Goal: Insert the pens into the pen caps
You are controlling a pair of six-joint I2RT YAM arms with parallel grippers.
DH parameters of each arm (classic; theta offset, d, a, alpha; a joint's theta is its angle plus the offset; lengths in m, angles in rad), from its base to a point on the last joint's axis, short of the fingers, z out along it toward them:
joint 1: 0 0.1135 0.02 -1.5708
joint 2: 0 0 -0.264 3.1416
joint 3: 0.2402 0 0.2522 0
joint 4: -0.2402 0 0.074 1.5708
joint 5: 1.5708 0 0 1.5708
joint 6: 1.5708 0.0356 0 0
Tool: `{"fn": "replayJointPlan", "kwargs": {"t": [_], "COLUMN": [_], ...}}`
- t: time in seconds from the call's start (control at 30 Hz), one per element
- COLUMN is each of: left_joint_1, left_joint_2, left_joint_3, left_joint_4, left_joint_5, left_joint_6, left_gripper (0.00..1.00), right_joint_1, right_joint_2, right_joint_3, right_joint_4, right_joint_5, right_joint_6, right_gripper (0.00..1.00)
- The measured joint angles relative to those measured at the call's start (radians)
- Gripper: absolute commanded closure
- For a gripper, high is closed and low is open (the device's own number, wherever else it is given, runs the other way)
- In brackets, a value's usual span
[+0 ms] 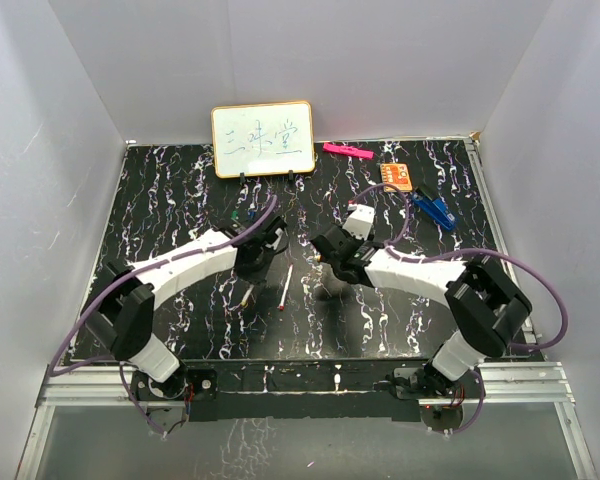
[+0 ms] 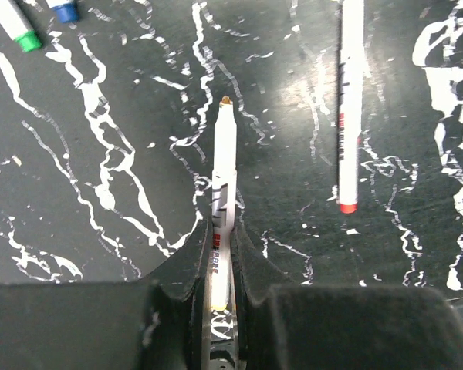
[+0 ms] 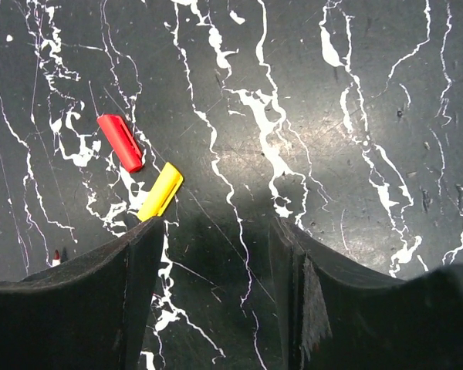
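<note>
Lena: Left gripper (image 2: 222,262) first. Its jaws are pressed onto a white pen (image 2: 224,169), pinching it low on the barrel. The nib end sticks out ahead of them, bare, with a dull yellowish tip.

Ravi: Lifted, or down on the table?

Lena: I cannot tell from the wrist view. It sits close over the black marbled table (image 2: 100,193). To one side, apart from it, a red-ended pen (image 2: 349,108) lies loose. Its far end runs out of the picture.

Ravi: And the other arm?

Lena: Right gripper (image 3: 216,254) jaws stand spread with only bare table between them. A yellow cap (image 3: 160,191) lies just outside the finger on the picture's left, nearly touching its tip. A red cap (image 3: 120,142) lies just beyond, close to the yellow one but apart from it.

Ravi: So neither cap is gripped.

Lena: Neither. Both lie flat and loose.

Ravi: Anything finished?

Lena: In the far corner of the left wrist view are a green-ended pen (image 2: 15,23) and a blue piece (image 2: 64,10), both cut off by the edge. I cannot tell whether those are capped.

Ravi: Your reading?

Lena: One pen is in hand and its cap is not yet picked up. I'd judge that pair is the step in hand, with the red pair to follow. Most of the work looks left.
</note>
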Motion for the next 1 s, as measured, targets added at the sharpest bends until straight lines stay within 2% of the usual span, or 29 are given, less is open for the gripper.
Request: {"fn": "replayJointPlan", "kwargs": {"t": [0.4,1.0], "left_joint_1": [0.088,0.11], "left_joint_2": [-0.064,-0.106], "left_joint_3": [-0.085,-0.134], "left_joint_4": [0.039,0.072], "left_joint_5": [0.016,0.026], "left_joint_6": [0.019,0.034], "left_gripper": [1.0,1.0], "right_joint_1": [0.0,0.0], "right_joint_2": [0.114,0.253], "right_joint_3": [0.096,0.185], "right_joint_4": [-0.029,-0.05], "right_joint_5": [-0.056,-0.082], "right_joint_6": [0.005,0.018], "right_gripper": [0.48,0.53]}}
